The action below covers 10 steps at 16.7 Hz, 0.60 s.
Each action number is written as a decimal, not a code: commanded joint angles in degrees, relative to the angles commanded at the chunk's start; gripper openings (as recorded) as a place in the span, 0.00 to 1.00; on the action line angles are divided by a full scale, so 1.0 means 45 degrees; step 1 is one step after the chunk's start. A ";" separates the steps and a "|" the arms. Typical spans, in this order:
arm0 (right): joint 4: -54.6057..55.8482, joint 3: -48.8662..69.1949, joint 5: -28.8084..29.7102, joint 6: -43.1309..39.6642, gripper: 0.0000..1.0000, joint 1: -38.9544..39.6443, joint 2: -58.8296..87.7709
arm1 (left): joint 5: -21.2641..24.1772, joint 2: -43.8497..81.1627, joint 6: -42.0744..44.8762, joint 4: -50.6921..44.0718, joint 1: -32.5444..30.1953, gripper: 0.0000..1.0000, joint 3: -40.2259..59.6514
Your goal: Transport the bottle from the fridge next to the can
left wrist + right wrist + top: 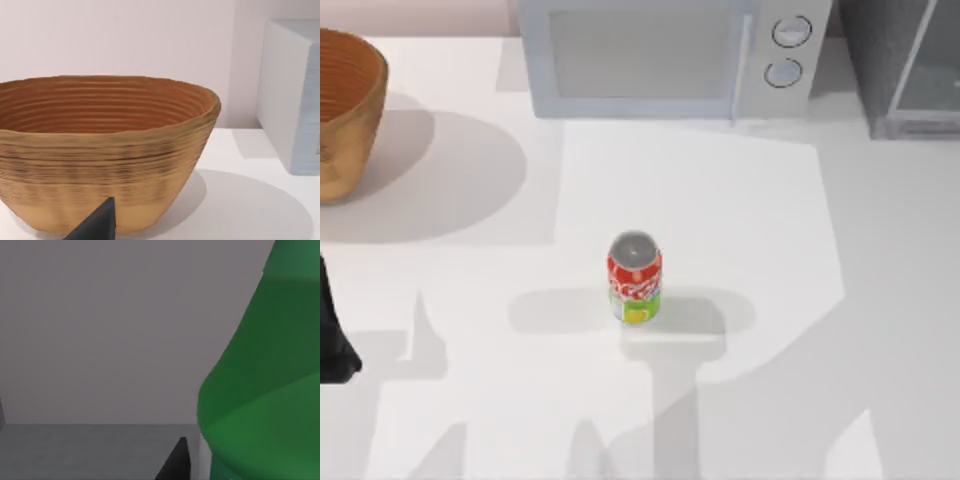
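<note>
The red can [635,278] with a silver top stands upright near the middle of the white table. At the back right corner the grey fridge [880,60] is partly in view, its pale glassy door [930,80] on the right. Seen from the right wrist, the green bottle [265,390] looms very close against grey walls and a grey floor [90,450]. A dark part of my right gripper [175,462] sits just beside the bottle's base. My left arm [332,335] is parked at the table's left edge.
A white microwave [670,55] with two round knobs stands at the back, left of the fridge. A woven brown basket [340,110] sits at the back left, also close in front of the left wrist as the basket [105,150].
</note>
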 joint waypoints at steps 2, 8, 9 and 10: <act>-0.0659 0.0136 -0.0010 0.0004 0.00 0.0003 -0.0493 | 0.0000 0.0000 0.0000 0.0000 0.0000 1.00 0.0000; -0.1042 0.0199 -0.0021 0.0023 0.00 0.0005 -0.0779 | 0.0000 0.0000 0.0000 0.0000 0.0000 1.00 0.0000; -0.1027 0.0168 -0.0024 0.0025 0.00 -0.0002 -0.0807 | 0.0000 0.0000 0.0000 0.0000 0.0000 1.00 0.0000; -0.0948 0.0007 -0.0045 0.0031 0.00 -0.0036 -0.0936 | 0.0000 0.0000 0.0000 0.0000 0.0000 1.00 0.0000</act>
